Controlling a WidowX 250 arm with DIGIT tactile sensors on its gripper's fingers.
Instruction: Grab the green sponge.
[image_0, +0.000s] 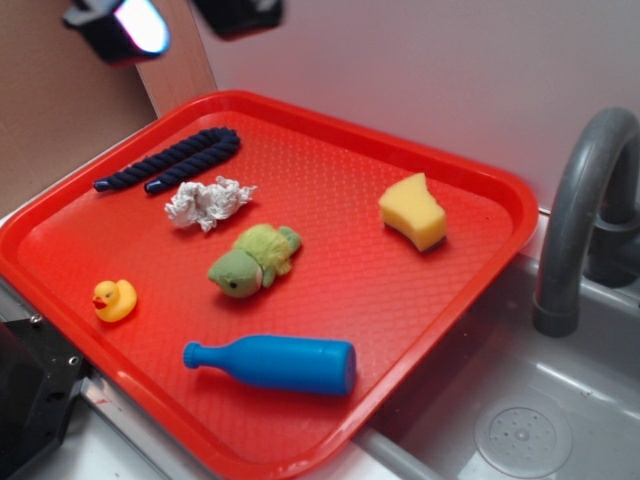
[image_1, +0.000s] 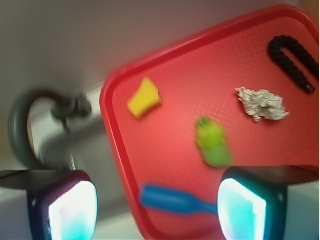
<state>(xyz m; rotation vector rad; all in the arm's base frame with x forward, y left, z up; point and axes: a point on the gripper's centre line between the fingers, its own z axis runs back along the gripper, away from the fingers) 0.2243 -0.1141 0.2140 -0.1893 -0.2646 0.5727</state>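
Observation:
The green sponge (image_0: 413, 211) is a yellow foam wedge with a notched edge, lying at the back right of the red tray (image_0: 470, 290). The wrist view shows the sponge (image_1: 144, 98) near the tray's upper left corner. My gripper (image_0: 175, 22) hangs high above the tray's back left corner, far from the sponge. Its two fingers stand wide apart with nothing between them; in the wrist view the gripper (image_1: 157, 212) looks down on the tray (image_1: 165, 145) from a height.
On the tray lie a green plush turtle (image_0: 254, 259), a blue bottle (image_0: 275, 362), a small yellow duck (image_0: 114, 299), a crumpled paper wad (image_0: 208, 201) and a dark blue rope (image_0: 172, 160). A grey faucet (image_0: 585, 210) and sink (image_0: 520, 420) stand to the right.

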